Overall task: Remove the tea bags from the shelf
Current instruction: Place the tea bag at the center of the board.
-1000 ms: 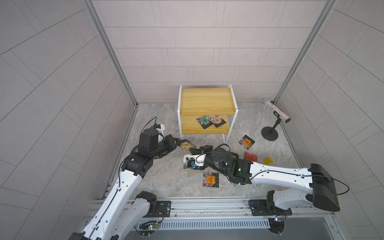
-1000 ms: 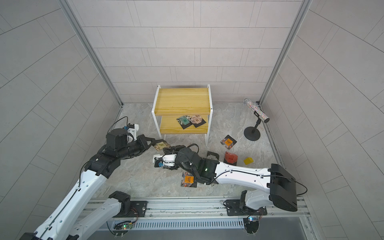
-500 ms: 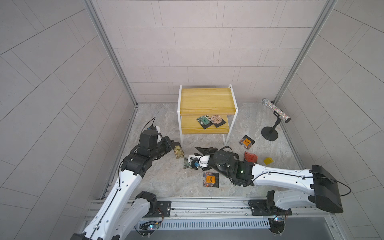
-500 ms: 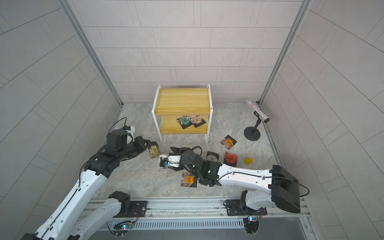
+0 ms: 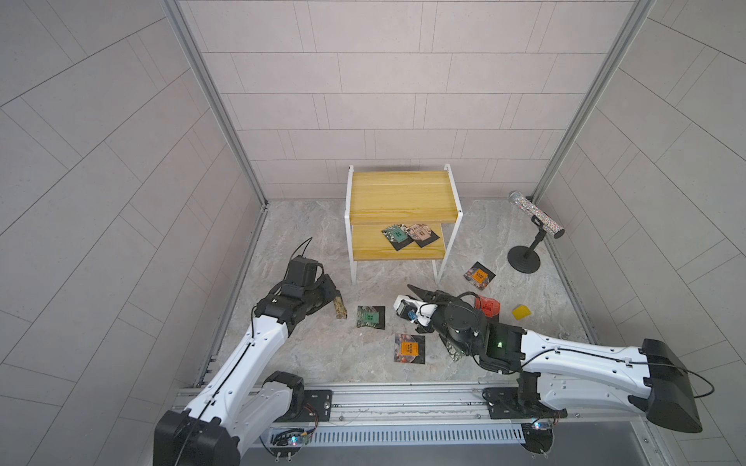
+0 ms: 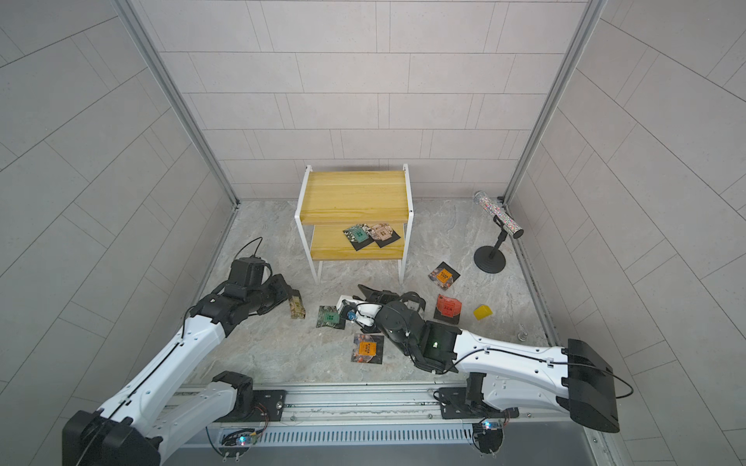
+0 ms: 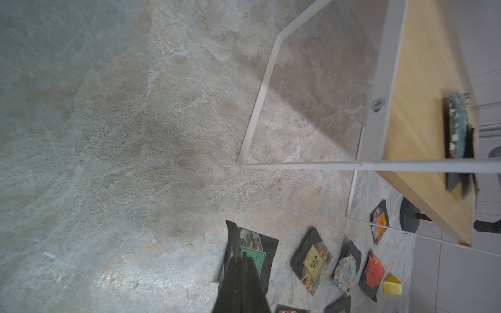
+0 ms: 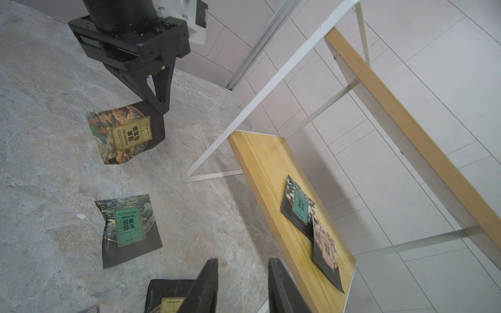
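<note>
Right wrist, left fingers clamped on gold-labelled black tea sachet, right fingers parted, empty, two sachets on yellow wooden shelf.

L arm, R arm: white links, blk joints/cables; R has green LED.

Marbled desk: shelf stands far centre. Its lower board carries two overlapping tea bags.

On the desk, nearer:
- green-label bag
- near orange-label bag
- right orange-label bag
- red bag
- yellow piece

Black stand far right.
</note>
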